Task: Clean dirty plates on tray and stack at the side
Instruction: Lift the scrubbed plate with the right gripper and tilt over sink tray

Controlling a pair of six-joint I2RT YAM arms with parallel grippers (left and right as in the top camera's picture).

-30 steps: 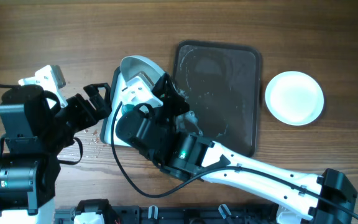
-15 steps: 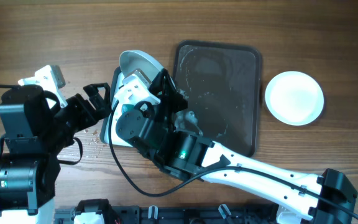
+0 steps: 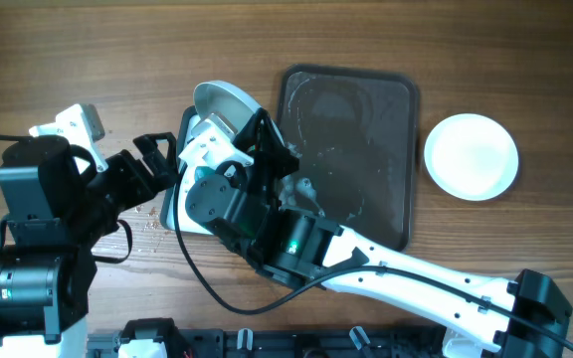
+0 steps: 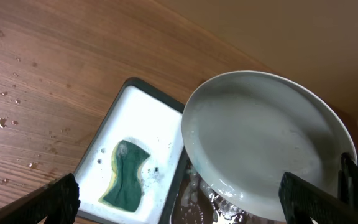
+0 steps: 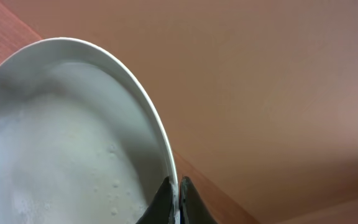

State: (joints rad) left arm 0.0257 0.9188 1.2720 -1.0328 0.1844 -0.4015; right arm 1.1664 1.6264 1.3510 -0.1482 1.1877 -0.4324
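Overhead, plate (image 3: 217, 99) largely hidden under right tool (image 5: 174, 193), tight on its rim; left tool (image 4: 185, 199) wide apart.

Soft, even light, weak shadows. The wet tray (image 3: 366, 109) shows a dull sheen. The plate (image 5: 61, 143) left of it looks blurred close up; overhead is sharp.

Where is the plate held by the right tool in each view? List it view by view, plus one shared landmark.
Overhead: plate upper centre-left, just left of the tray.
Left wrist: plate fills the right half.
Right wrist: plate at left, rim pinched by the right tool.
Landmark: sponge tub, in overhead and left wrist only.
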